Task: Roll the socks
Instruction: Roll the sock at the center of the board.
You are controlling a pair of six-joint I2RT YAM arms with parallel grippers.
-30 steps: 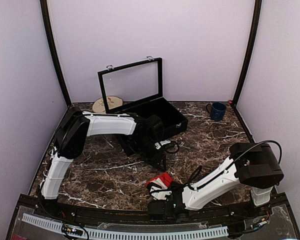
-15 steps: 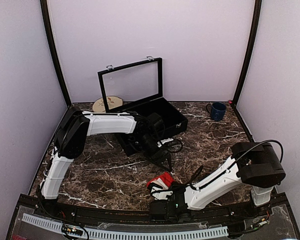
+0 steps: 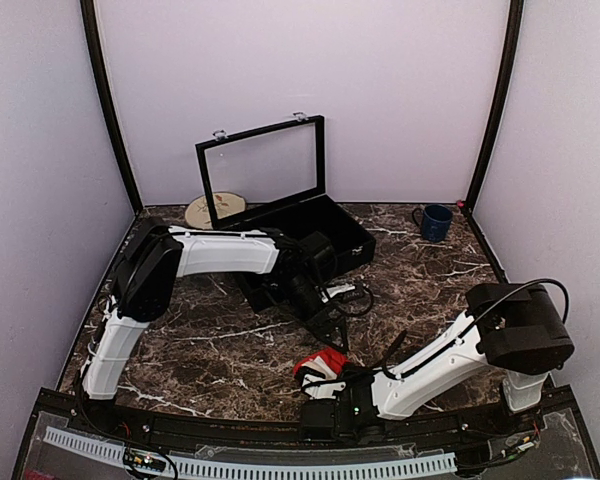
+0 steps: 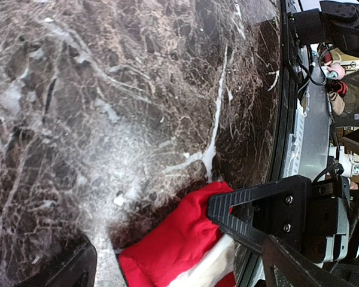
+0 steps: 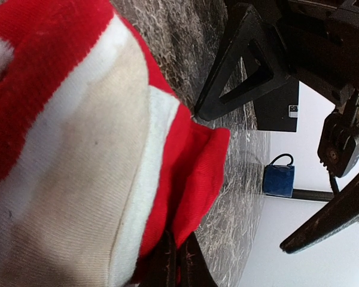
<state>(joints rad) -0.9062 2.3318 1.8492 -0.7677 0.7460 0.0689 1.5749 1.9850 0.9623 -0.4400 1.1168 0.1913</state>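
Red and cream socks (image 3: 321, 361) lay bundled on the marble table (image 3: 210, 340) near its front edge in the overhead view, at the tip of the right gripper (image 3: 325, 383). The left gripper (image 3: 332, 322) hung just behind them. Within the last second it had spread its fingers wide and drifted slightly right, so it had apparently let go. From the left wrist, the spread left gripper (image 4: 149, 233) had one finger just beside the socks (image 4: 173, 248), clamping nothing. From the right wrist, the right gripper (image 5: 178, 263), fingers pressed together, pinched the red edge of the socks (image 5: 78, 149). The bundle now seemed to depend on that pinch alone and might loosen.
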